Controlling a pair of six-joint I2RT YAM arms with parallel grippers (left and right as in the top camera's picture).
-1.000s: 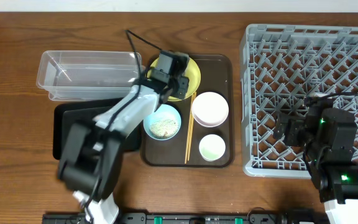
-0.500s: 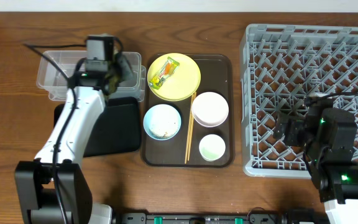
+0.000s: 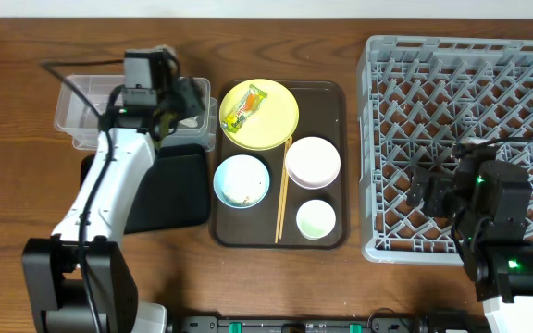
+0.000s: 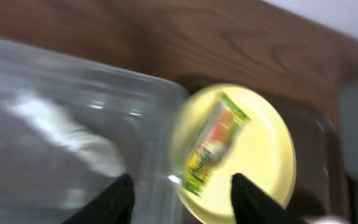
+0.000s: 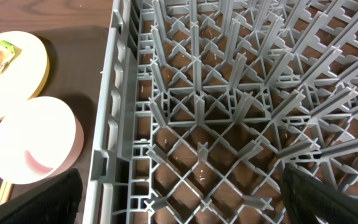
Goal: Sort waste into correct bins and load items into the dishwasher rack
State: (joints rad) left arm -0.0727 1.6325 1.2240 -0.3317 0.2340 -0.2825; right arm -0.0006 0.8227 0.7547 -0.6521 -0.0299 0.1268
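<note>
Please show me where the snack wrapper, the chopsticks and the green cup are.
snack wrapper point(image 3: 245, 108), overhead view, the middle of the pack.
chopsticks point(image 3: 282, 191), overhead view, halfway along the sticks.
green cup point(image 3: 316, 219), overhead view, the inside bottom.

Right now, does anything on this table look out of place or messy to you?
The snack wrapper lies on the yellow plate: rubbish sitting on a dish. The light blue bowl has a few pale specks at its bottom, perhaps rice. Nothing looks spilled on the table or broken.
</note>
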